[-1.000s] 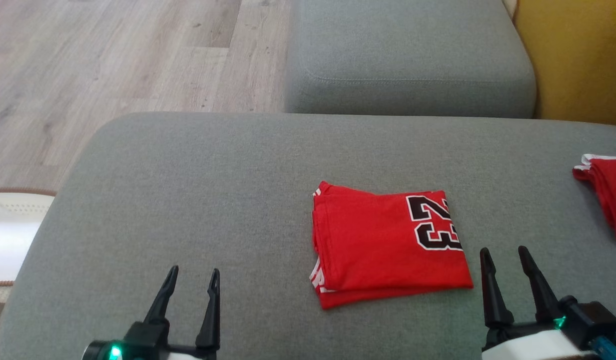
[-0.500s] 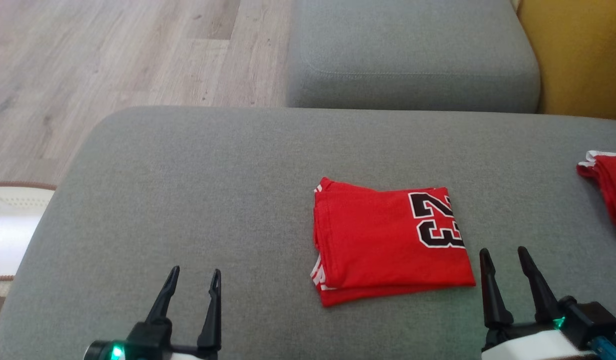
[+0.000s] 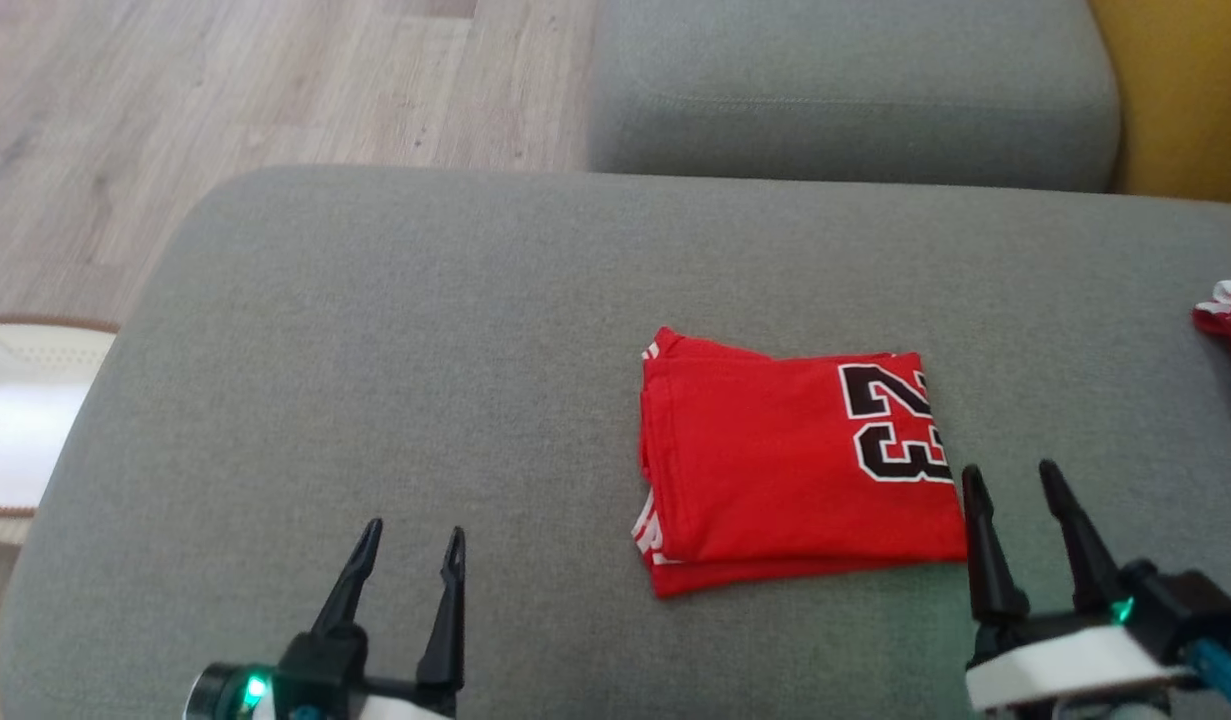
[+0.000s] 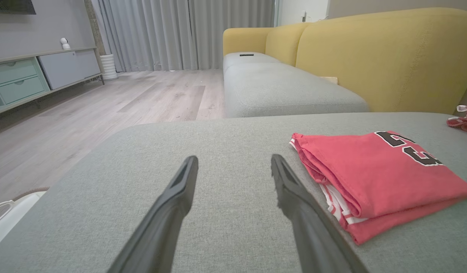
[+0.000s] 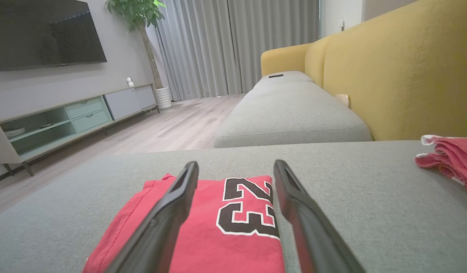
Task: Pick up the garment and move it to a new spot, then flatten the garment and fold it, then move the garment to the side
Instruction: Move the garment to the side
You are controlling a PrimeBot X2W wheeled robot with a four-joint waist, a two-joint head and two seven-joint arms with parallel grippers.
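1. Left gripper (image 3: 415,527) is hanging at the lower left of the head view, fingers apart and empty. The right gripper (image 3: 1008,467), lower right, is also spread, with its tips just beside the jersey's near right corner.
2. The folded red jersey (image 3: 775,470) is lying right of centre on the grey cushion (image 3: 375,330), its number 23 facing up.
3. Compared with a second ago, everything is drifting up and rightward in frame, so the head is moving; the jersey is keeping its spot.
4. Another red garment (image 3: 1230,320) is slipping toward the right edge.
5. Folding looks finished, so moving the jersey aside is probably what remains.
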